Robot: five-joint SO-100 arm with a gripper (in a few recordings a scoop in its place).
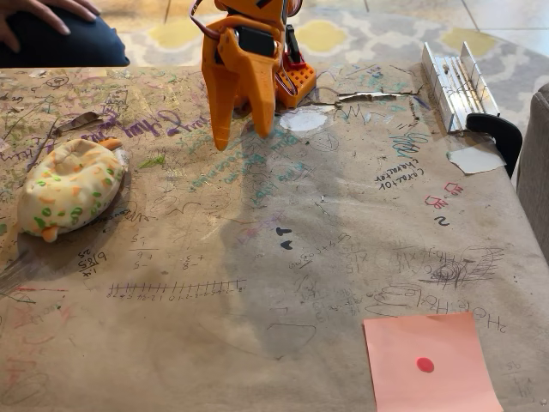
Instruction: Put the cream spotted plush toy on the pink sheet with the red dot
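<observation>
In the fixed view, the orange plastic arm stands at the far middle of the brown paper-covered tabletop (257, 257), which is scribbled all over with pen marks. Its pincer (243, 133) hangs down with its tips just above the paper; the two orange fingers are apart, with nothing between them. The cream spotted plush toy (71, 187), a rounded soft lump of cream fabric with orange and green spots and an orange nub at its near end, lies on the tabletop at the far left, well apart from the pincer. The pink sheet with the red dot (429, 365), a flat salmon-pink paper rectangle, lies at the near right corner, well apart from the toy. A silver metal hinge-like bracket (453, 81) sits at the far right. A person's hand (43, 13) rests on a dark-clothed knee at the far left edge.
</observation>
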